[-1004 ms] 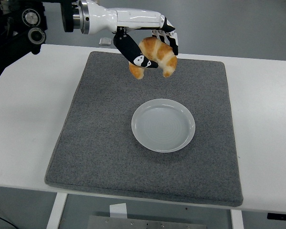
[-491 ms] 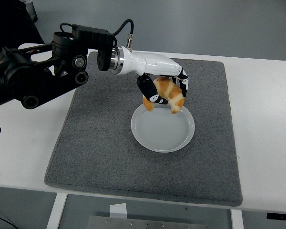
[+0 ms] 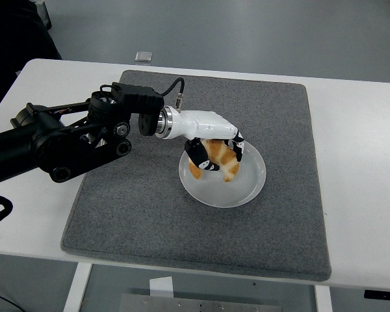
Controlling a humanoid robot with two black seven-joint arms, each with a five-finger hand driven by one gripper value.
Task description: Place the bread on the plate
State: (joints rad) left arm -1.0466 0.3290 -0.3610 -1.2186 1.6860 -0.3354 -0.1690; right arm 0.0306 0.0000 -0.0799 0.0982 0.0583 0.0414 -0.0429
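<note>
Left hand (image 3: 214, 151), its white shell on a black arm from the left edge, has its dark fingers curled around the one bread (image 3: 218, 160), a golden croissant, hiding its upper side. Both croissant tips point down, its length running left to right, inside the single white plate (image 3: 250, 184) on the grey mat (image 3: 130, 195) covering the white table (image 3: 364, 162). Whether bread meets plate is unclear.

L arm reaches in from left edge, wrist bent down, left hand (image 3: 214, 156) w/ fingers curled.

No legible text, label, brand, number or sign anywhere.
</note>
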